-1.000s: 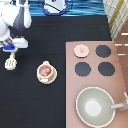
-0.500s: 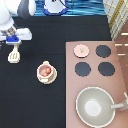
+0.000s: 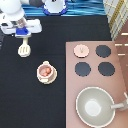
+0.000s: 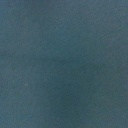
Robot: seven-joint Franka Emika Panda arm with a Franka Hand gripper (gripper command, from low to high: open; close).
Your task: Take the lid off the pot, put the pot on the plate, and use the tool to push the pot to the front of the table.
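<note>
Over the black counter (image 3: pixel 55 105), toward eleven o'clock in the exterior view, the pincer (image 3: pixel 22 36) holds up the cream spatula (image 3: pixel 23 49), whose handle runs up under the hand and whose slotted blade points toward six o'clock. The pincer is clamped on the handle. Near the middle of the counter, toward five o'clock from the spatula, the pinkish pot (image 3: pixel 46 71) sits on the cream plate (image 3: pixel 52 78), whose rim peeks out around it. The lid (image 3: pixel 81 50) is already off and lies on the stove (image 3: pixel 120 65) at three o'clock, covering one burner spot beside three black burners (image 3: pixel 103 51). A large grey sink basin sits at the stove's five o'clock end. The wrist view gives only a blank dark surface. The risk, as I judge it, is twofold: a thin handle held off-centre could swivel in the grip, and a push landing high on the pot could slide it off the plate or tip it rather than carry both together.
</note>
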